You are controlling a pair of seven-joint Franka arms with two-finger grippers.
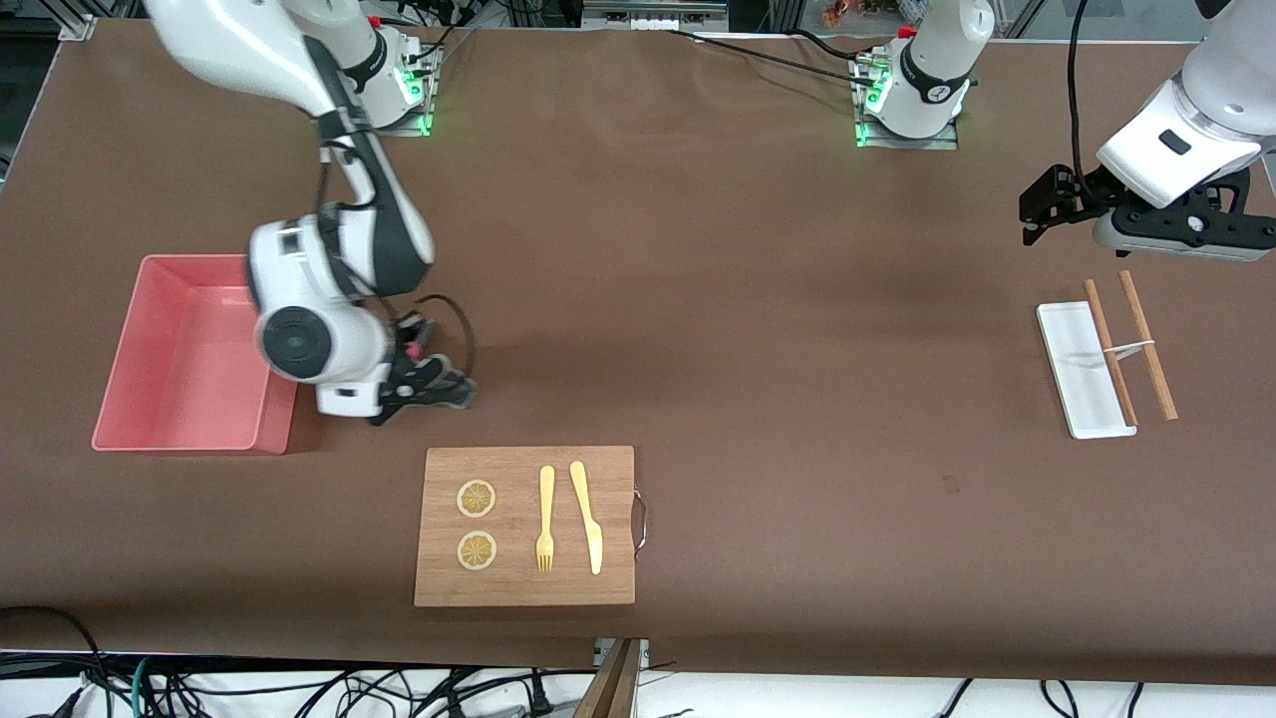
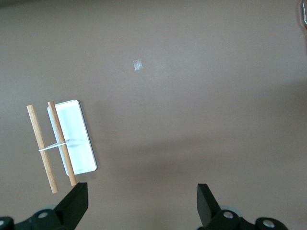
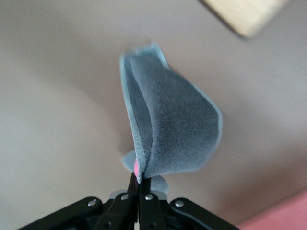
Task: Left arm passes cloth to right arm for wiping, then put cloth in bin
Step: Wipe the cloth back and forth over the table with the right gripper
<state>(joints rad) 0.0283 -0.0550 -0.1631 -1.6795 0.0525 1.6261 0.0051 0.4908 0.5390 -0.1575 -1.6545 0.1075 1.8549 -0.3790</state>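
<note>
1. Front view: the right gripper (image 1: 424,391) hangs low beside the pink plastic bin (image 1: 159,419), above the wooden board (image 1: 525,526). The cloth itself we can see here only in part. We judge a release now would miss the bin.
2. Left wrist view: the left gripper (image 2: 142,203) waits, jaws spread wide and empty, over the white tray (image 2: 79,143).
3. Right wrist view: jaws pinch the cloth (image 3: 170,127), grey, fuzzy, folded. We fear so thin a pinch may slip.
</note>
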